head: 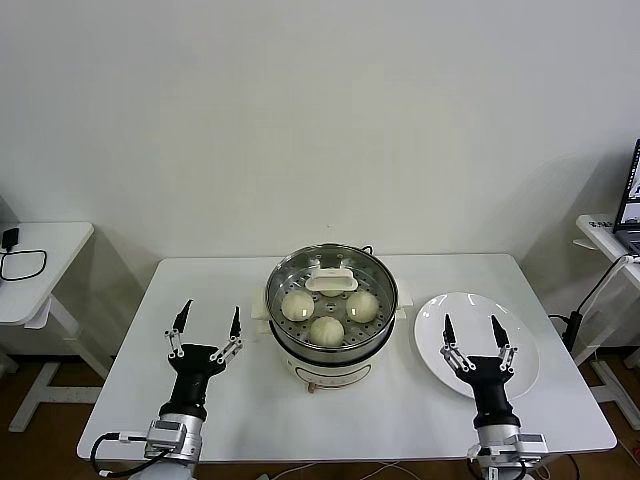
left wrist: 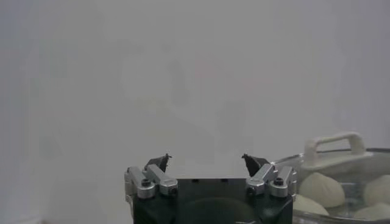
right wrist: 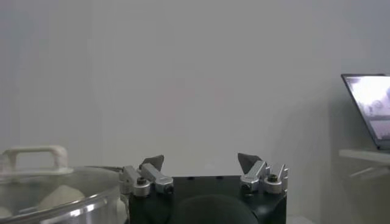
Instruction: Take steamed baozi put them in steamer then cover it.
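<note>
We see the round shiny stainless-steel steamer (head: 330,335) on its cream-white electric base standing at the middle of the white rectangular table (head: 250,405), toward the far edge. The round clear glass cover (head: 331,290) with a metal rim and a white rectangular handle sits closed on top of the pot. Through the glass we make out the small cream-white steamed baozi (head: 327,329) lying on the perforated tray; three are plain to see, and a fourth is mostly hidden behind the handle on the far side. Our left gripper (head: 207,325) hovers above the table to the left of the steamer, near it but not touching, its fingers spread wide and holding nothing. Our right gripper (head: 470,331) hangs over the flat round white plate (head: 520,335) on the right side of the table, likewise spread wide and empty. The left wrist view shows the lid handle and buns just beside that gripper's open tips. A small white side table (head: 40,265) with a black cable stands off to the far left, and a laptop (head: 630,200) sits at the far right edge.
</note>
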### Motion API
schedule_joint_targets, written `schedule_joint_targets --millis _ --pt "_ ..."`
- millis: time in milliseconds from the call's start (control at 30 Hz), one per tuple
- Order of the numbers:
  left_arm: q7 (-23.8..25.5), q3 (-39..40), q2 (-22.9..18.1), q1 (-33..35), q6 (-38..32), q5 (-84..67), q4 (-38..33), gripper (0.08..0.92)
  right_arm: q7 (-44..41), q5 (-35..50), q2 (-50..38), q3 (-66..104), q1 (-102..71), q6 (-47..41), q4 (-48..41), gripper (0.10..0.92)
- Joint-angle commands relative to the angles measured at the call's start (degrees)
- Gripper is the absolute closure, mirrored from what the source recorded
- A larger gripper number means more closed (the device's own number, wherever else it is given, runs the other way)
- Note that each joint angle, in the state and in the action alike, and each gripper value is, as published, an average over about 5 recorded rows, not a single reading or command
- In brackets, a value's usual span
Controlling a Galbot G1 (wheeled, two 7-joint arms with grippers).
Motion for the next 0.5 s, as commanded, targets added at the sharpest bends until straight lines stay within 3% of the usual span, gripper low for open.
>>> schedule_joint_targets --millis 33,500 --pt "0.4 -1.0 -0.1 0.5 -0.7 -1.3 0.2 0.177 0.1 0.0 -0.1 0.2 -0.3 -1.0 0.9 0.203" --pt "0.7 -1.0 0.4 1.0 -0.6 -1.1 -0.2 0.177 0.1 0.0 -0.9 1.2 -1.2 -2.3 1.7 0.203"
